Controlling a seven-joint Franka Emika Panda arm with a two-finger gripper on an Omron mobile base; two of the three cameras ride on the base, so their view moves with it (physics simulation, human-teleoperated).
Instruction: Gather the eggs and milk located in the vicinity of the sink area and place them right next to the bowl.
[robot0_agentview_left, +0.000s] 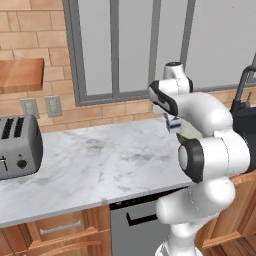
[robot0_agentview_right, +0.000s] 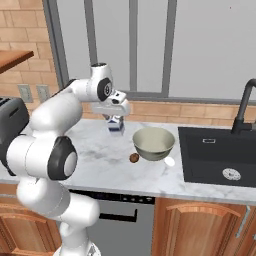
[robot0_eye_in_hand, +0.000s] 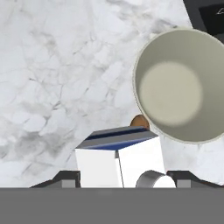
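My gripper (robot0_agentview_right: 116, 121) is shut on the milk (robot0_agentview_right: 116, 126), a small white carton with a blue top, and holds it upright over the marble counter just left of the bowl (robot0_agentview_right: 153, 143). In the hand view the milk (robot0_eye_in_hand: 120, 159) sits between my two dark fingertips (robot0_eye_in_hand: 65, 178), with the cream-green bowl (robot0_eye_in_hand: 181, 85) to its upper right. One brown egg (robot0_agentview_right: 134, 158) lies on the counter against the bowl's front left; the carton half hides the egg (robot0_eye_in_hand: 139, 121) in the hand view. From the left base I see the milk (robot0_agentview_left: 174, 124) under the hand, while my arm hides most of the bowl (robot0_agentview_left: 188, 131).
The black sink (robot0_agentview_right: 220, 155) with its tall faucet (robot0_agentview_right: 244, 106) lies right of the bowl. A small white oval (robot0_agentview_right: 170, 161) rests between bowl and sink. A grey toaster (robot0_agentview_left: 17, 147) stands far left on the counter (robot0_agentview_left: 100, 160).
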